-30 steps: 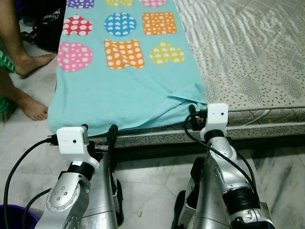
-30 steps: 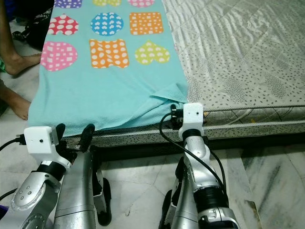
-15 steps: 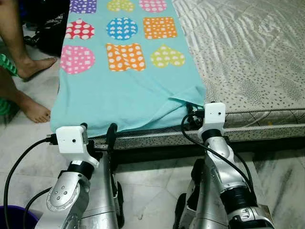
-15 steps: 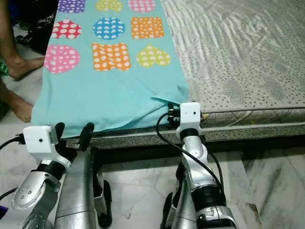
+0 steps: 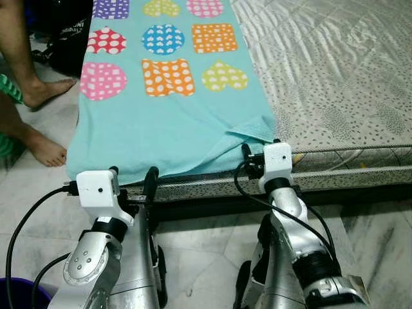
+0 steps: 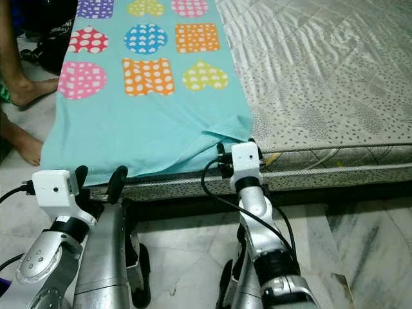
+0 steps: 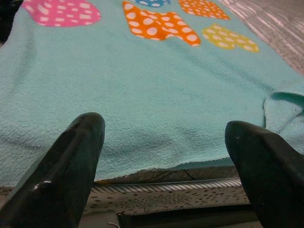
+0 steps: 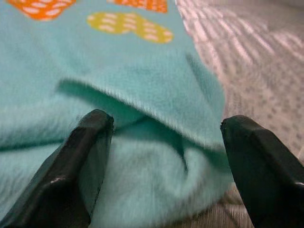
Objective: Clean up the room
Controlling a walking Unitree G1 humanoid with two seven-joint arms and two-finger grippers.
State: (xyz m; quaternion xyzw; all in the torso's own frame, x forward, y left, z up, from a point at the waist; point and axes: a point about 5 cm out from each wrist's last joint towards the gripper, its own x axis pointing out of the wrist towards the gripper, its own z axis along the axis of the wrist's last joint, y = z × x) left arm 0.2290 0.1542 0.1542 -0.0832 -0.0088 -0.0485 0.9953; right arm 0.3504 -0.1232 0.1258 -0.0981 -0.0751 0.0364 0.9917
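A teal blanket (image 5: 167, 122) with dotted coloured hearts and squares lies along the left side of the bed, its near edge hanging over the mattress rim. Its near right corner (image 5: 254, 129) is folded back on itself. My right gripper (image 8: 166, 123) is open, one finger on each side of that folded corner (image 8: 156, 95), close to the cloth. My left gripper (image 7: 164, 123) is open too, held just short of the blanket's near edge (image 7: 142, 161) toward its left side. In the left eye view its fingers (image 5: 152, 179) point up at the hanging edge.
The grey patterned mattress (image 5: 335, 77) fills the right side, its edge (image 5: 360, 174) running in front of me. A person's bare feet (image 5: 45, 90) stand on the marble floor at left, by a black bag (image 5: 71, 38). A purple bucket (image 5: 19, 296) sits at lower left.
My right arm has moved left, bringing its gripper up to the folded blanket corner. The left arm has stayed where it was.
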